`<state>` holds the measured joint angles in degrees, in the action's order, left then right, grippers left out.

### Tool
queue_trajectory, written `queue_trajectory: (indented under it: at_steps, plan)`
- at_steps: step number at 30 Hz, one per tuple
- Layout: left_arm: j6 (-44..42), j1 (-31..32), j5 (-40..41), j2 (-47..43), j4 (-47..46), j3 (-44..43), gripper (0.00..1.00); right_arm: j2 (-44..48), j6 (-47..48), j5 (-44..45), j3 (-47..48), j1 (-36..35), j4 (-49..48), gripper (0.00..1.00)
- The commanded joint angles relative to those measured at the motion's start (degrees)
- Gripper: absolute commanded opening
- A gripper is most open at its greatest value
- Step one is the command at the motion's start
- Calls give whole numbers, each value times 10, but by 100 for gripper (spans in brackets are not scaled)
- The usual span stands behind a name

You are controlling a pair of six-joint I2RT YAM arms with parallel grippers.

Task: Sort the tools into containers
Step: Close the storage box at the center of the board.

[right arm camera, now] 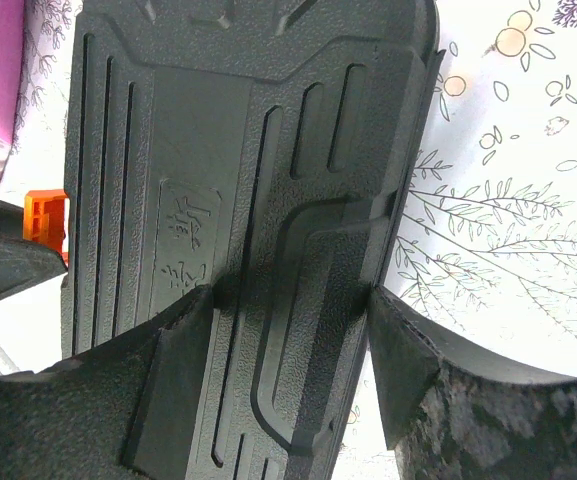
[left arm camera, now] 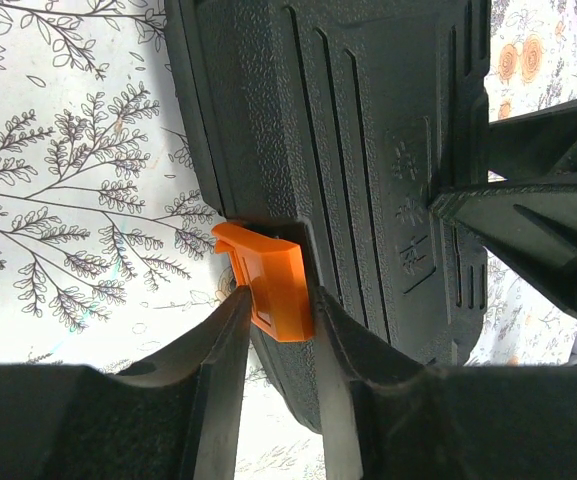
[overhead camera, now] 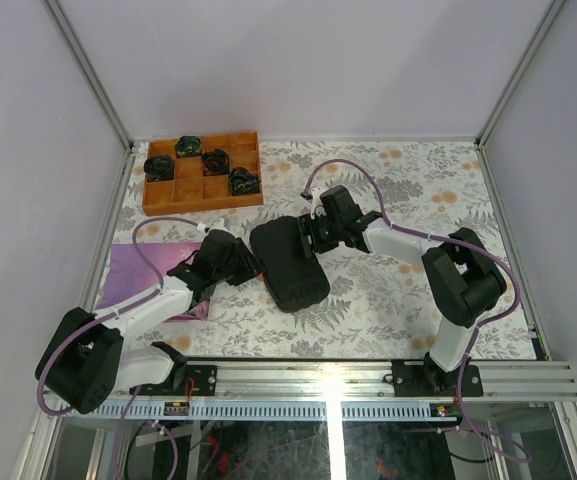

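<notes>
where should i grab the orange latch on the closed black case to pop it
Pinch the orange latch across its width, coming in from outside the long edge of the case. It juts past the rim there as a narrow tab, and the left gripper has its fingers either side of it.

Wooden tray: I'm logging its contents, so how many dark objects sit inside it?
4 dark objects in the wooden tray: one at its left end, one by the far edge, one near the middle, one at the right end. None seems hidden.

One case (overhead camera: 290, 268), one tray (overhead camera: 183, 193)
</notes>
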<state>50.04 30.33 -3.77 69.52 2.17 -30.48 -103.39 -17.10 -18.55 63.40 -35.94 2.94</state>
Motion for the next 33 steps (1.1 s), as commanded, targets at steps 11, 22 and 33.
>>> queue_trajectory:
  at_steps: [11,22,33]
  plan:
    - [10,21,-31,22,-120,-32,34,-79,11,-11,-25,-27,93,62]
    - [6,21,-15,13,-101,-28,46,-83,11,-11,-20,-28,96,62]
    - [12,21,2,7,-104,4,55,-85,10,-11,-19,-30,97,62]
